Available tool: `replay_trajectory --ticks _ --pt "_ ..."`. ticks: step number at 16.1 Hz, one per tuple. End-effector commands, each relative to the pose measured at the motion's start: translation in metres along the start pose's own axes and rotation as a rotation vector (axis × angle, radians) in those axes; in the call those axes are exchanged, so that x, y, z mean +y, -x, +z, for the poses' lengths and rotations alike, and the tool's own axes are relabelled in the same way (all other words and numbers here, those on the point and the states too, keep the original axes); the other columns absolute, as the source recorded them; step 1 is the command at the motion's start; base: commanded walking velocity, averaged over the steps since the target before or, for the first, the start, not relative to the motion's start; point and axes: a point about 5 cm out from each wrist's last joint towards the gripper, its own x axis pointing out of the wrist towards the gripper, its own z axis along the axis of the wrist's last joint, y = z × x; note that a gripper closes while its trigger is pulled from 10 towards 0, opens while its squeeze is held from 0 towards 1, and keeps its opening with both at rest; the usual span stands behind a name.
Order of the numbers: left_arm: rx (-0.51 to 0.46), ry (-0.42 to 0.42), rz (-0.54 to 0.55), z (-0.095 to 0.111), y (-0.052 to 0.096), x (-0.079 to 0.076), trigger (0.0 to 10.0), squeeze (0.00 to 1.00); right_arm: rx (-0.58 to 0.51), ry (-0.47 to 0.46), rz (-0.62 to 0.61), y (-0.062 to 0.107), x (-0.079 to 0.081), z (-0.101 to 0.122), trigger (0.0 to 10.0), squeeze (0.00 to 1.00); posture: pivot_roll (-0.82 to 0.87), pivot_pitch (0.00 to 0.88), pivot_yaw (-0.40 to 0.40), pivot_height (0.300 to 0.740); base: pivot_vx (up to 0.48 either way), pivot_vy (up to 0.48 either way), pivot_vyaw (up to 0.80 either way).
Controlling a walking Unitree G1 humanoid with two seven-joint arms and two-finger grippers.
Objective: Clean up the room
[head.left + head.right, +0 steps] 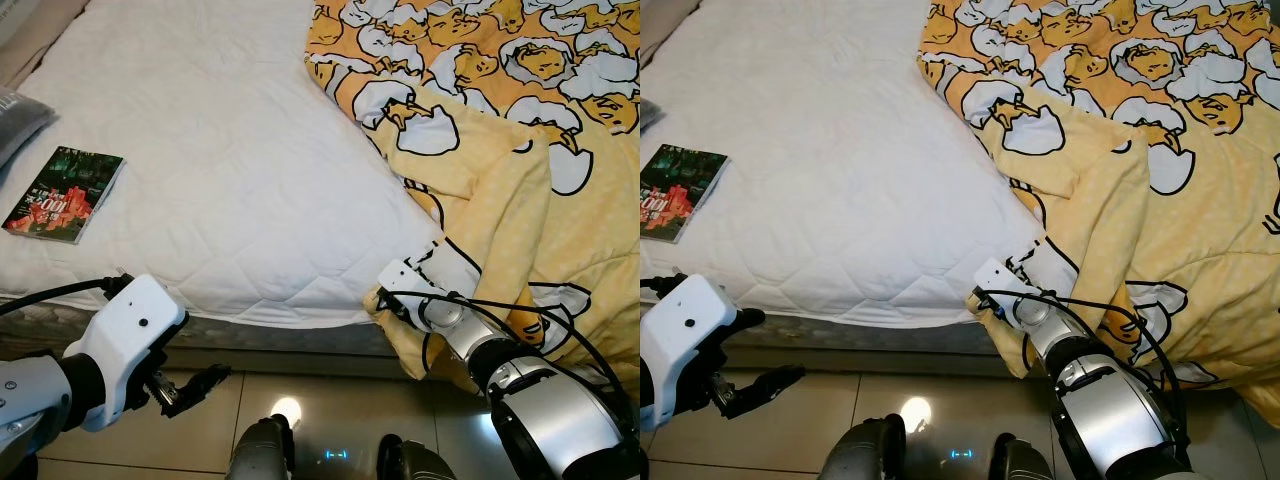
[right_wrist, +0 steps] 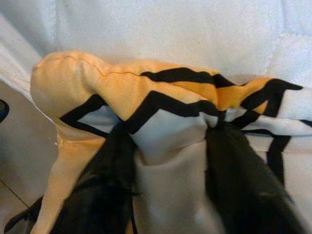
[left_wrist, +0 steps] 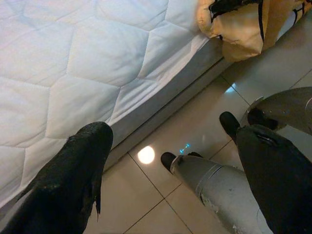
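Observation:
A yellow blanket (image 1: 520, 130) printed with egg cartoons covers the right part of the bed and hangs over its near edge. My right gripper (image 2: 168, 134) is shut on the blanket's lower left corner (image 1: 400, 300) at the mattress edge; its fingers (image 2: 102, 190) pinch a fold of the cloth. A book (image 1: 62, 194) with a dark green and red cover lies on the bare white mattress (image 1: 220, 170) at the left. My left gripper (image 3: 170, 131) hangs open and holds nothing, high over the floor in front of the bed, with its fingers (image 1: 192, 386) spread.
A grey pillow (image 1: 18, 120) pokes in at the bed's far left. The beige tiled floor (image 1: 330, 395) runs along the near bed edge, with my own legs (image 1: 262, 450) below. The mattress between book and blanket is bare.

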Motion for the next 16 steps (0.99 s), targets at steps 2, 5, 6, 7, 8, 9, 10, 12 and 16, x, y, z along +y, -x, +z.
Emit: replay_trajectory --ticks 2,5,6,7,8,9,10,12,16 --pt "0.000 0.005 0.008 -0.001 0.002 -0.002 10.0 0.00 0.025 -0.038 0.045 0.000 0.006 -0.008 0.0 0.00 0.42 0.233 0.051 0.740 0.000 0.000 0.00" --pt "-0.006 0.013 0.012 0.000 0.001 -0.002 10.0 0.00 -0.004 -0.108 0.067 0.000 0.007 -0.007 0.0 0.00 0.42 0.228 0.045 0.740 0.000 0.000 0.00" --pt "-0.007 0.014 0.012 0.000 0.001 -0.003 10.0 0.00 -0.005 -0.106 0.073 0.000 0.008 -0.008 0.0 0.00 0.42 0.226 0.043 0.740 0.000 0.000 0.00" --pt "-0.013 0.018 0.018 0.000 0.000 -0.003 10.0 0.00 -0.017 -0.142 0.091 0.000 0.011 -0.008 0.0 0.00 0.41 0.221 0.038 0.740 0.000 0.000 0.00" --pt "-0.015 0.020 0.023 0.000 0.000 -0.003 10.0 0.00 -0.030 -0.179 0.104 0.000 0.012 -0.008 0.0 0.00 0.41 0.215 0.034 0.740 0.000 0.000 0.00" --pt "-0.017 0.022 0.024 0.000 -0.001 -0.003 10.0 0.00 -0.039 -0.196 0.114 0.000 0.013 -0.008 0.0 0.00 0.41 0.208 0.029 0.740 0.000 0.000 0.00" --pt "-0.021 0.026 0.025 -0.001 -0.003 -0.003 10.0 0.00 -0.063 -0.250 0.140 0.000 0.016 -0.006 0.0 0.00 0.40 0.193 0.023 0.740 0.000 0.000 0.00" --pt "-0.034 0.031 0.023 0.000 -0.007 -0.002 10.0 0.00 -0.125 -0.352 0.200 0.000 0.022 0.001 0.0 0.00 0.38 0.168 0.022 0.740 0.000 0.000 0.00" --pt "-0.049 0.032 0.024 0.002 -0.011 0.000 10.0 0.00 -0.267 -0.435 0.465 0.002 0.049 0.022 0.0 0.00 0.37 0.152 0.025 0.740 0.000 0.000 0.00"
